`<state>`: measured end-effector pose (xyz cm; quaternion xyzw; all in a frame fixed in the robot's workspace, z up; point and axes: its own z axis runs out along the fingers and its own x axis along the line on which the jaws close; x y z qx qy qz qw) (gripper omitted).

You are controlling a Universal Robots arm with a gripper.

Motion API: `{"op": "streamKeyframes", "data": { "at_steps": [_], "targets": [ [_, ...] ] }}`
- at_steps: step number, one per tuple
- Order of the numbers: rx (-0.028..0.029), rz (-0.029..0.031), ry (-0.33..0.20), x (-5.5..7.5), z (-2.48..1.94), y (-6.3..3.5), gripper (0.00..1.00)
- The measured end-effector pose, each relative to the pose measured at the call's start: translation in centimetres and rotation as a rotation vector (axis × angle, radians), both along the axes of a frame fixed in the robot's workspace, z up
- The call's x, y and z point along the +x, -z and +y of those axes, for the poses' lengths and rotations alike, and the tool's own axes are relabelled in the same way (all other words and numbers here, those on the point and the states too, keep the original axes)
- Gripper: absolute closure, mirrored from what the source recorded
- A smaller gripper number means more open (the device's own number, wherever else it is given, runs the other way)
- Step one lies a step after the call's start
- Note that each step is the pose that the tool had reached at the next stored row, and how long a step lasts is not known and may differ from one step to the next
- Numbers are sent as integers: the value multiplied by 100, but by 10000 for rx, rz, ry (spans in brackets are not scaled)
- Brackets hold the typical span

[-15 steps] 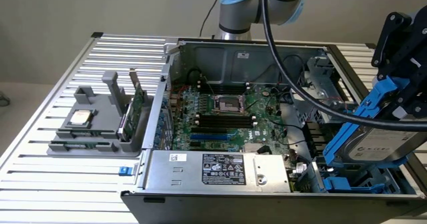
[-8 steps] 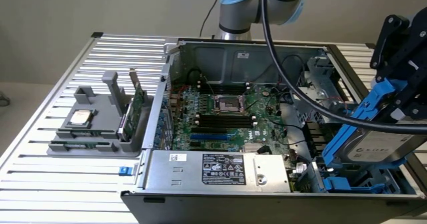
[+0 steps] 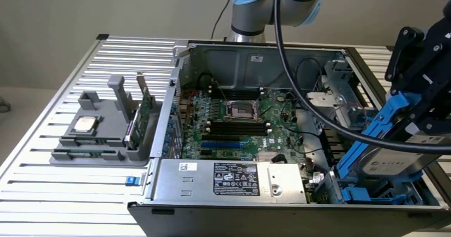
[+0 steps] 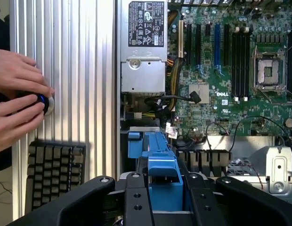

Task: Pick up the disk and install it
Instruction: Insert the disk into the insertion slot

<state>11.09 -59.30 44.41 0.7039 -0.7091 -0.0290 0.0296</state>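
The disk (image 3: 392, 164) is a silver hard drive in a blue plastic bracket (image 3: 385, 122). It hangs tilted over the exterior view's right end of the open computer case, above the blue drive bay (image 3: 366, 193). My black gripper (image 3: 421, 122) is shut on it from above. In the wrist view the blue bracket (image 4: 162, 175) sits clamped between my fingers (image 4: 136, 200), with my gripper (image 4: 163, 201) over the bay's end of the case.
The open case (image 3: 185, 68) holds the motherboard (image 3: 240, 126) and a power supply (image 3: 233, 180). A grey fixture (image 3: 99, 129) at the exterior view's left carries a small silver chip and a green card. In the wrist view a person's hands (image 4: 16, 101) rest on a knob beside a keyboard (image 4: 54, 172).
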Motion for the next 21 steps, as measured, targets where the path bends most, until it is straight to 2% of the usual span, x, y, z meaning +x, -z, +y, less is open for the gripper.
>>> {"op": "streamKeyframes", "data": {
  "at_steps": [21],
  "targets": [
    [1, 0, 0, 21, 0, 163, 67]
  ]
}}
